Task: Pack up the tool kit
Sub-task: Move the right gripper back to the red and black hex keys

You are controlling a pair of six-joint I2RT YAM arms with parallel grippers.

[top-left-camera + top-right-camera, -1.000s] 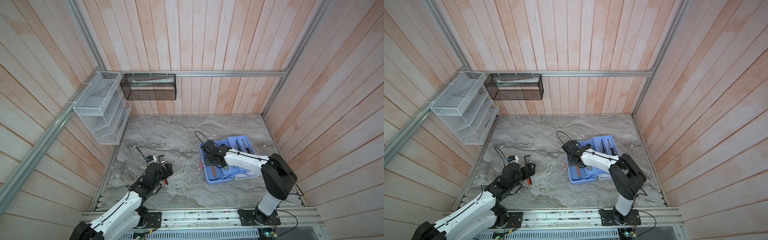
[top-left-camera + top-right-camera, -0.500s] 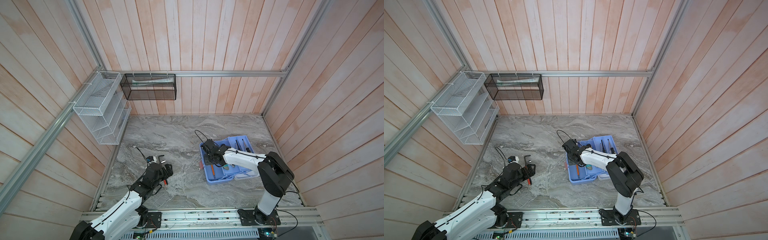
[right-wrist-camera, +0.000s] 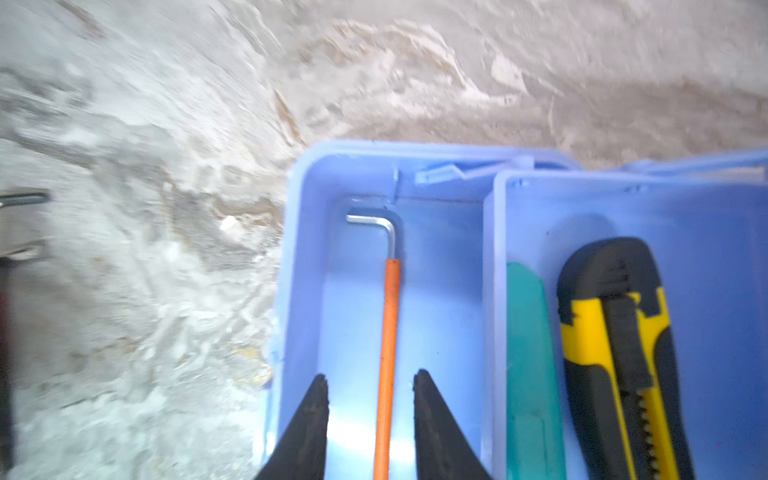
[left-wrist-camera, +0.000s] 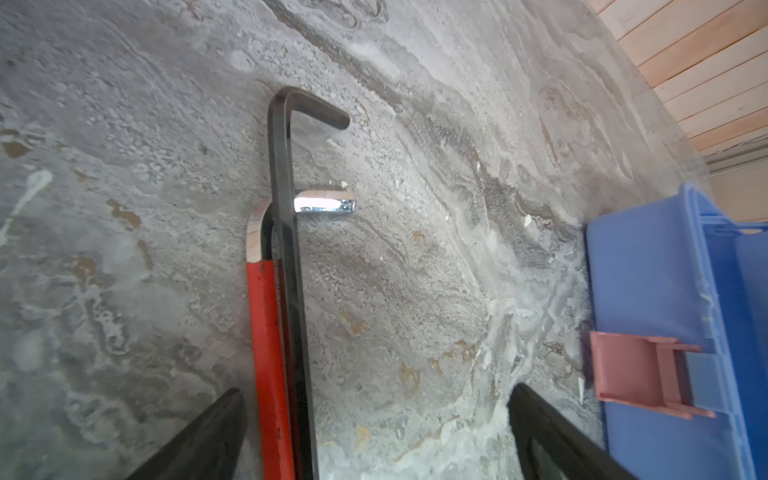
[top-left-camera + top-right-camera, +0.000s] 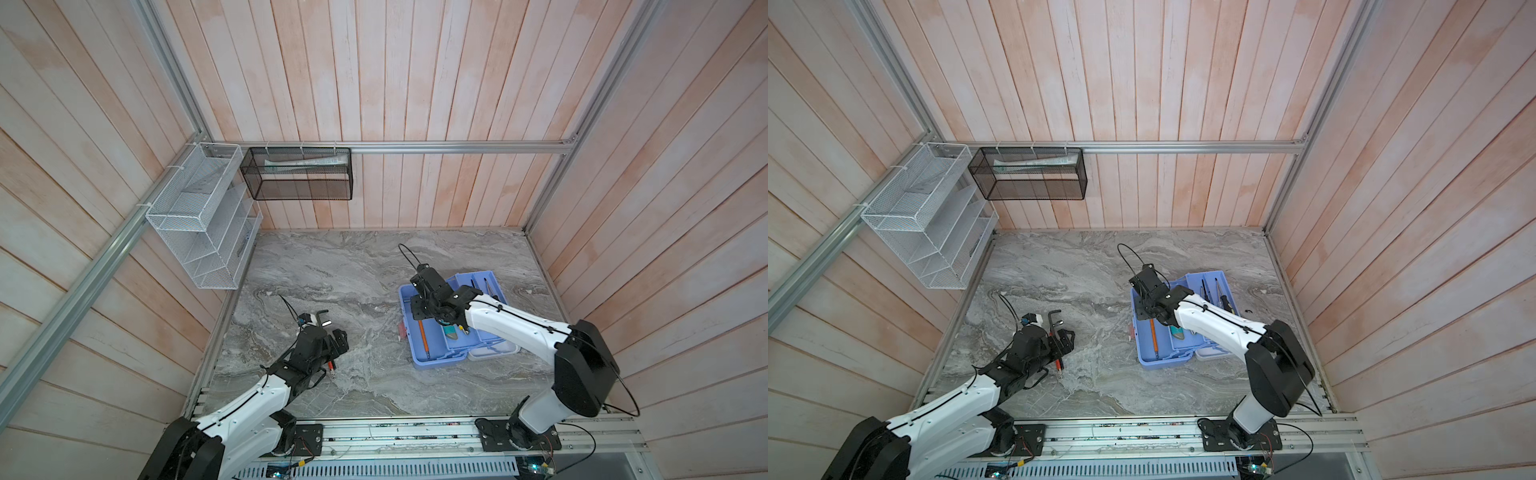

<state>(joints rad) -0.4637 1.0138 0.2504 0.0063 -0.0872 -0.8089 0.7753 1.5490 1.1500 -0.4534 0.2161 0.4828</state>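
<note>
Two hex keys lie side by side on the marble worktop (image 4: 415, 270), on its left side in both top views: a black hex key (image 4: 297, 311) and a red-sleeved hex key (image 4: 266, 332) with a chrome bent end. They touch along their shafts, and the black one's bend reaches farther out. The left claw (image 4: 376, 392) hangs over them with its fingers spread wide. Both keys run close to one finger, neither gripped.

The tool kit sits on the right side of the worktop in both top views. Its light blue base (image 3: 307, 257) is open, and a pink latch (image 4: 631, 374) sticks out from the side facing the left arm. The right claw (image 3: 370, 376) is above the base, its fingers a little apart. An orange-sleeved hex key (image 3: 388, 332) lies flat on the base floor between them, with a gap on each side. Beside it, the tray (image 3: 496, 249) holds a yellow and black utility knife (image 3: 615, 332) and a teal tool (image 3: 525, 332).
</note>
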